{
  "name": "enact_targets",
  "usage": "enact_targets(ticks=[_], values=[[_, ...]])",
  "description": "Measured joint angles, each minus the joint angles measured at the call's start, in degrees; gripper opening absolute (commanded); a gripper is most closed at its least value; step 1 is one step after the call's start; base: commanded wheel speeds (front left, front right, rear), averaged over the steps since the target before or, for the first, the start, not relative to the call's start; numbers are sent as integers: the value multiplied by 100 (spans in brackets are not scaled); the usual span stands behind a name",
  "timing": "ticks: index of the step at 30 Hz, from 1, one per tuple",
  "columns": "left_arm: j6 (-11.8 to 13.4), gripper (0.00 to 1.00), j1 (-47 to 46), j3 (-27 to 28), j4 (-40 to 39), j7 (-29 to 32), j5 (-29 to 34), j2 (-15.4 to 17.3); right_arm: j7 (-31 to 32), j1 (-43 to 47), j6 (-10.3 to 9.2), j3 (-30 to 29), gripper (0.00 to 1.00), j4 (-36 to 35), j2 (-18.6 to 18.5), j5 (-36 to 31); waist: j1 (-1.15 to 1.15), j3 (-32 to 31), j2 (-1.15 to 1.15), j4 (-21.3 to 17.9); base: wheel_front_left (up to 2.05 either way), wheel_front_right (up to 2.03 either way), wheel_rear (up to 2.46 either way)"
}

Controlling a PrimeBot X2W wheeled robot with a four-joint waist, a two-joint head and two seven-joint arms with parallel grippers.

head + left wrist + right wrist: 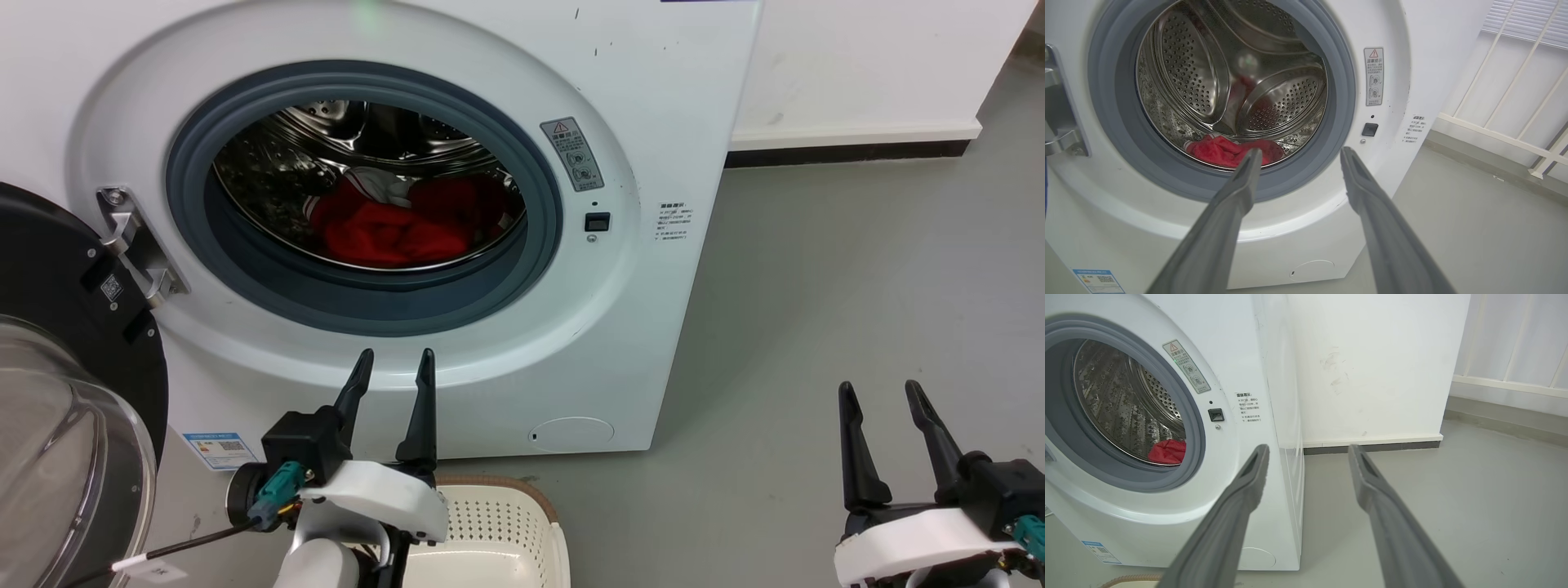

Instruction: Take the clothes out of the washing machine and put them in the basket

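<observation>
Left gripper [396, 356] spread; red clothes [384, 233] crumpled inside washing machine [653, 122].

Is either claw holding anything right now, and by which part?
Nothing is held. The left claw and right claw are both open and empty; the soft red clothes lie in the steel drum.

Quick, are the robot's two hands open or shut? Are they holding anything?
Left gripper: open, holding nothing.
Right gripper: open, holding nothing.
</observation>
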Motion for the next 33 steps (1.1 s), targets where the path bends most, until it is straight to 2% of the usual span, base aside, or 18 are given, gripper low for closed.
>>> enact_targets(ticks=[14,33], values=[[158,100,-19,-136,123,-165,632,1,-156,68,0,-19,100,-12,-1,-634,0,-11,0,-1,0,0,0],[405,100,-15,-204,233,-342,1128,2,-342,126,1,-46,100,-8,-1,-1307,0,-43,0,0,0,0,0]])
